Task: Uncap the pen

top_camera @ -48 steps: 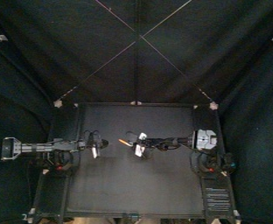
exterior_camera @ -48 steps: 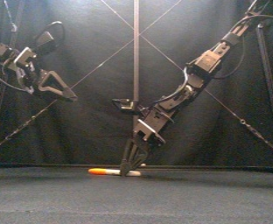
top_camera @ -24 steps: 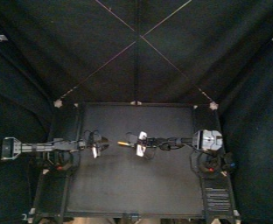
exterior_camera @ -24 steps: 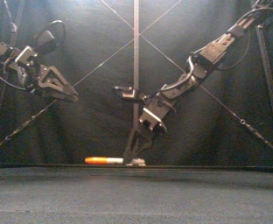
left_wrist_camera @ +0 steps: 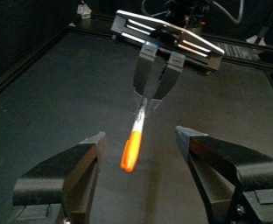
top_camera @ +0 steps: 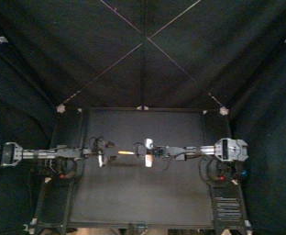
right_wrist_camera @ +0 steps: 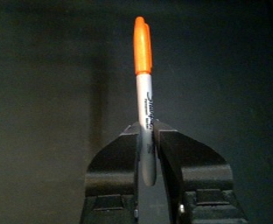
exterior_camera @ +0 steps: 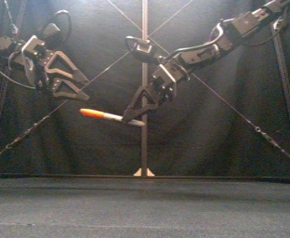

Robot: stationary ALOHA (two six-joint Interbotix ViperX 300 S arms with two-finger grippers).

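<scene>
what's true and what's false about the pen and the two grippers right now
The pen lies on the table. False: it is held in the air above the table.
The right gripper is shut on the pen's barrel. True.
The orange cap is off the pen. False: it is on the pen's end.
The left gripper is open and not touching the pen. True.

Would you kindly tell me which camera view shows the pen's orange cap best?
The right wrist view: the orange cap stands whole and clear above the right gripper, which clamps the pen by its barrel. The left wrist view shows it too, pointing toward the open left gripper. The front view shows it side-on; the top view, barely.
</scene>
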